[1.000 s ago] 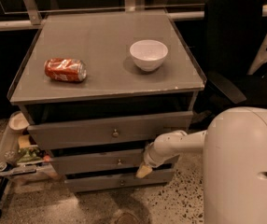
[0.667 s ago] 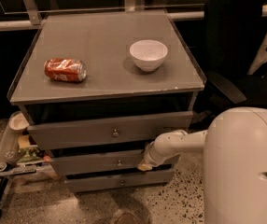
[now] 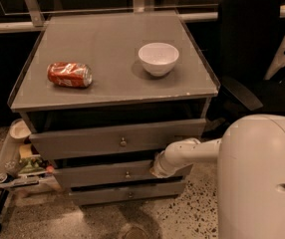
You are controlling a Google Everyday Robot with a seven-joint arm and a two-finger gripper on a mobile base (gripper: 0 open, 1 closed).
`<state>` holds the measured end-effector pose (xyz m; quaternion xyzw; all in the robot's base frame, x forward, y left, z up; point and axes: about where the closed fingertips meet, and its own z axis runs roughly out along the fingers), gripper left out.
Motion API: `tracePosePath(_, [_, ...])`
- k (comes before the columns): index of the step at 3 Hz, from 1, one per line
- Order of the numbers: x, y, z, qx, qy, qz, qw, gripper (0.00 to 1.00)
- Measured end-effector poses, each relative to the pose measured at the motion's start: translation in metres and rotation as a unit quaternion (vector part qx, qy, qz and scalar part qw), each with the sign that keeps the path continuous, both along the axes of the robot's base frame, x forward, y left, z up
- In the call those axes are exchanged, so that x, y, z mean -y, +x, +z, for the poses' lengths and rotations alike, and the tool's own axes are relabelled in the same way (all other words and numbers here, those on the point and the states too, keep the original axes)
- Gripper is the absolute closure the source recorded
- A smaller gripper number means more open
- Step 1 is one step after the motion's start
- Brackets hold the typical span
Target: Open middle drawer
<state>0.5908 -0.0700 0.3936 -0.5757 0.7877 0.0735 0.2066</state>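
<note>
Kim: Speckled stone floor, dim room, and front and centre a grey three-drawer cabinet (image 3: 82,142) with a flat grey surface (image 3: 107,39) on top.
Lee: And the claw (image 3: 156,171) is down low at the end of the white arm (image 3: 192,152), at the front of the middle drawer (image 3: 92,177), just right of its small round metal knob (image 3: 127,175). Wide or narrow? I cannot tell from here.
Kim: The placement makes sense. That knob is one handhold, so I'd say it's lining up for a pull.
Lee: Up top, a dented red soda can (image 3: 69,74) lies on its side and a white ceramic bowl (image 3: 158,58) stands well apart. Neither troubles the drawer.
Kim: Black office chair (image 3: 247,44) to the right, cluttered low cart (image 3: 13,168) to the left. To my eye, the robot's own white body (image 3: 262,183) sits nearest the drawer's path.
</note>
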Motion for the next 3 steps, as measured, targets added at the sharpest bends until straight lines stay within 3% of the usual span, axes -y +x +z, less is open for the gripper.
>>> tracePosePath(1, [0.0000, 0.0000, 0.0063, 0.000, 0.000, 0.000, 1.0000, 1.00])
tracePosePath(3, [0.0028, 0.0006, 0.0124, 0.001, -0.001, -0.001, 1.0000, 1.00])
